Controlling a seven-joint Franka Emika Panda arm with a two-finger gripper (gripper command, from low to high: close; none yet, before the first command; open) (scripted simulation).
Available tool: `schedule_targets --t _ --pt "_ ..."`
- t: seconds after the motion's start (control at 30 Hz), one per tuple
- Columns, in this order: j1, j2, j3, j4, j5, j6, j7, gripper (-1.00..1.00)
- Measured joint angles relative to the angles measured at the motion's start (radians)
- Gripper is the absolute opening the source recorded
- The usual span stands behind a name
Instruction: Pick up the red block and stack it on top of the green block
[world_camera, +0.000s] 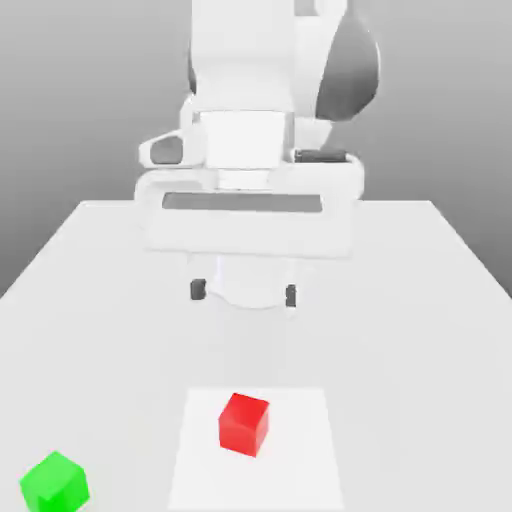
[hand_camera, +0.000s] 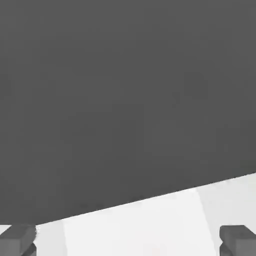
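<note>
Exterior view's lower middle is where the red block (world_camera: 244, 424) is seen, resting flat on a paler rectangular patch (world_camera: 300, 470) of the worktop (world_camera: 420, 320), turned slightly so that a corner faces the camera. Nothing is touching it. The green block (world_camera: 54, 482) is set well apart from it, toward the exterior view's left and closer to the camera, on the plain part of the surface. The two cubes are judged to be kept apart so that the red one can be gripped from above without the other being disturbed.

Behind the red block, the gripper (world_camera: 245, 292) is held raised above the worktop, with its two dark fingers (world_camera: 198, 290) spread wide and nothing held between them; in the hand view the fingers (hand_camera: 19, 239) are seen at opposite edges with an empty gap. The pick is judged not yet begun.

The worktop is pale, matte and smooth. Beyond it, a plain grey backdrop (world_camera: 80, 100) is seen, without furniture or walls being distinguishable.
</note>
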Motion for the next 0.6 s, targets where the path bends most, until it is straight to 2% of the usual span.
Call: schedule_targets --t 0.17,0.37,0.4,0.6 --pt "-0.008 0.181 -0.004 -0.087 -0.019 0.107 0.076 0.00" --pt "0.002 0.398 -0.018 -0.072 -0.040 0.285 0.100 0.00" --pt "0.003 0.419 -0.019 -0.069 -0.041 0.303 0.101 -1.00" --pt "0.003 0.430 -0.020 -0.067 -0.044 0.313 0.104 -1.00"
